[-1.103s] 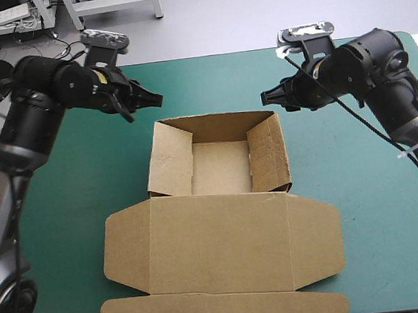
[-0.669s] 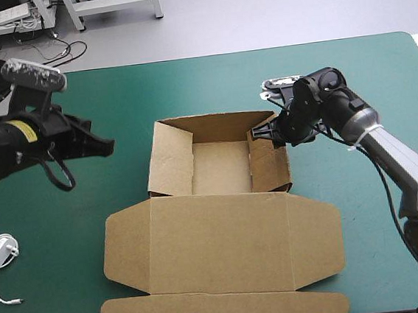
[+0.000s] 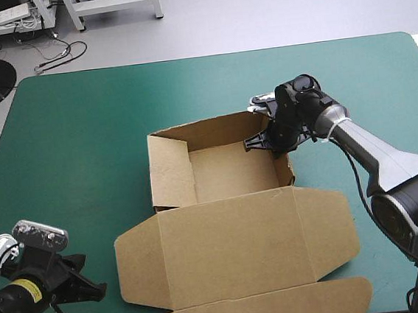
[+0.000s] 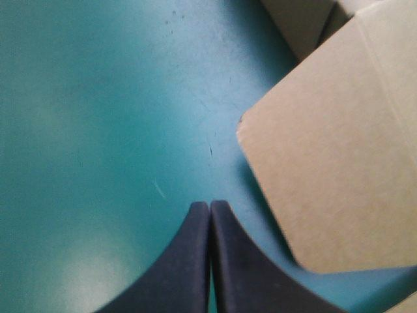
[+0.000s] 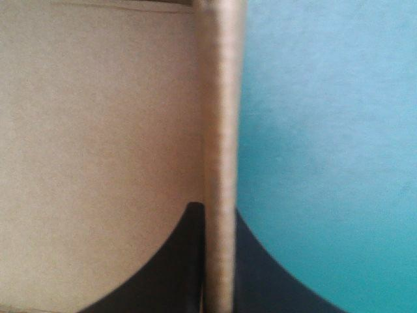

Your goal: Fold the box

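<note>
In right wrist view alone: right gripper (image 5: 218, 218) pinching box (image 5: 98, 130) wall.

High view: looks forward and down from above and behind the robot, far enough to take in nearly the whole teal-green cover (image 3: 80, 124), far edge near the top.

Left wrist view: looks down along the left gripper (image 4: 210, 205), close over the cover. Shows a rounded lid flap of the box (image 4: 332, 176) just ahead of the jaws, to one side.

Right wrist view: sits very near, looks along the right gripper (image 5: 217, 208), one box wall edge-on between the jaws, board on one side, cover on the other.

Shared with the high view: this wall at the box's right side, and the lid flap near the left gripper.
</note>
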### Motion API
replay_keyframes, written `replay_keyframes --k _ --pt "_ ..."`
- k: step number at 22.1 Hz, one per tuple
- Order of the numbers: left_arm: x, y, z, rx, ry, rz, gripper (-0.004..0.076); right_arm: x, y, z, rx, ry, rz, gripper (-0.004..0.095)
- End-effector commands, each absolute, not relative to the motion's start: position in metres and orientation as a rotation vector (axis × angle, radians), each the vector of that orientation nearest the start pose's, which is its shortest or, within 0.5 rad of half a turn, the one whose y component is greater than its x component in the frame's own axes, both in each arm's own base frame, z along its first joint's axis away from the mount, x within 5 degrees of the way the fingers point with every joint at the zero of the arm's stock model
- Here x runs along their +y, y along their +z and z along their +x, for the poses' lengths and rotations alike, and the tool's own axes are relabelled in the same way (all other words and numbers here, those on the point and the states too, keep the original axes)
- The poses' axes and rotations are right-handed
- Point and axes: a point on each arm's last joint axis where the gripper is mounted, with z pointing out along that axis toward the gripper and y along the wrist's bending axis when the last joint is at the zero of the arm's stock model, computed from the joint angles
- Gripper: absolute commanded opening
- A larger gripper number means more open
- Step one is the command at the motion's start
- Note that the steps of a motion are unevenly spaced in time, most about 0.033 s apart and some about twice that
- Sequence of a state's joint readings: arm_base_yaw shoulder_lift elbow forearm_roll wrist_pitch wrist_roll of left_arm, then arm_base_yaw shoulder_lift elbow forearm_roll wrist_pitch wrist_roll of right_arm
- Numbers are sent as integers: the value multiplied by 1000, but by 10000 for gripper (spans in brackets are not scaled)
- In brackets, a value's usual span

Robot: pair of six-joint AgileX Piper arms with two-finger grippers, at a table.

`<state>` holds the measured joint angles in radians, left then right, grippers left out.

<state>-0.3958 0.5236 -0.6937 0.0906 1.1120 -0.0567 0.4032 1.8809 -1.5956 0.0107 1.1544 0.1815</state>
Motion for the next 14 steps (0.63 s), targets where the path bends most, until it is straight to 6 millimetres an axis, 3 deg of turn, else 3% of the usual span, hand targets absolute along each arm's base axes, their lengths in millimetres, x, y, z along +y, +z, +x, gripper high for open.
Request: replay_keyframes --k 1,4,6,7,9,14 --pt "-15 310 62 2316 -74 394 -10 125 322 360 2776 -137 -339 -19" --pt "-7 310 58 2293 -14 337 -10 77 353 362 2692 -228 -217 -20" --pt "-2 311 58 2279 56 332 -10 33 366 360 2676 -261 -96 -20" --pt "1 310 57 2295 86 311 -10 1 371 358 2672 -281 7 -19" --pt "2 309 56 2307 107 311 -10 -49 373 353 2679 -311 149 -20" --pt "2 309 56 2308 98 292 -10 -129 369 336 2692 -389 400 -19"
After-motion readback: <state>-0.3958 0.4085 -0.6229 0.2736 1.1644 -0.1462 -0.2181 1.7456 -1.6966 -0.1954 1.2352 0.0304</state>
